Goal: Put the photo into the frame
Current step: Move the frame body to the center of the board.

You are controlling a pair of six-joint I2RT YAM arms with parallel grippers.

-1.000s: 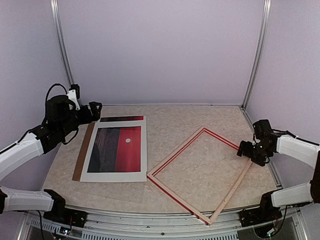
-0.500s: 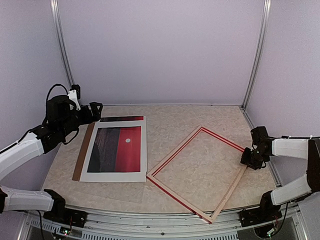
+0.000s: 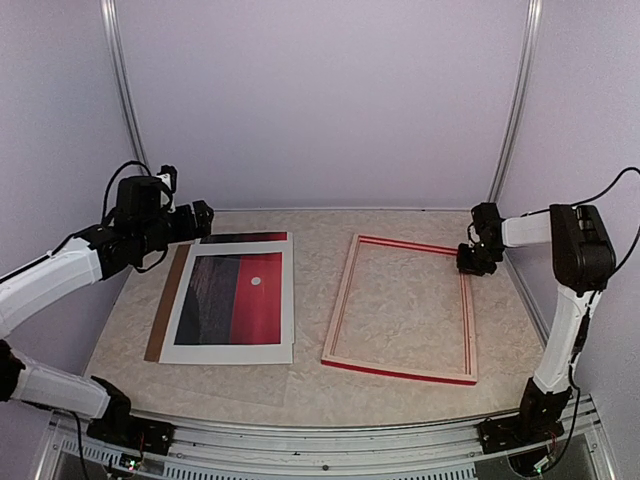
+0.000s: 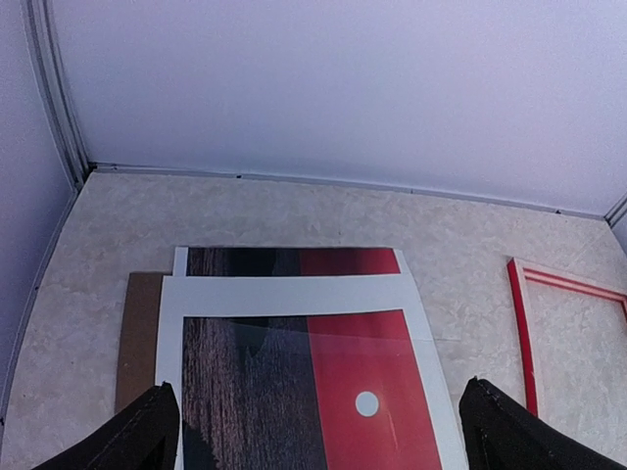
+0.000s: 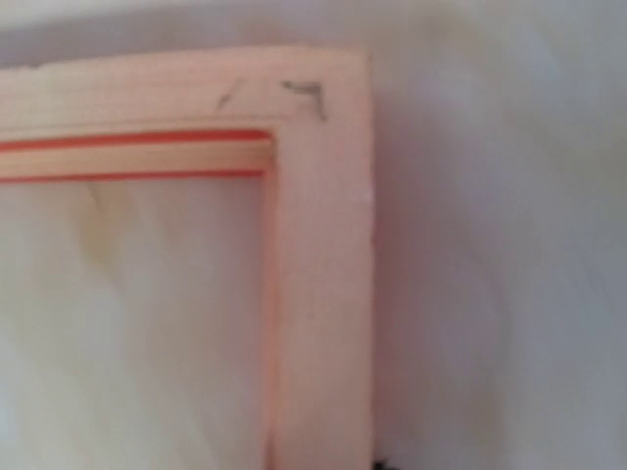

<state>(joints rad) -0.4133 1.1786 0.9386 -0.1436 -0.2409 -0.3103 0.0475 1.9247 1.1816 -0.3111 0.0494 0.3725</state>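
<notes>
Photo lies left of the frame, whose corner marks only the right wrist shows; right gripper there, gripping it; left gripper spread wide.

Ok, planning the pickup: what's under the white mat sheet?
A red-and-dark photo shows through its opening and past its far edge; a brown board pokes out left. Their overlap underneath is hidden.

The photo lies flat. It is half red with a white dot and half dark. It is just in front of the left gripper. The frame lies flat too. It is pale wood with red edges, and its far corner is at the right gripper.
</notes>
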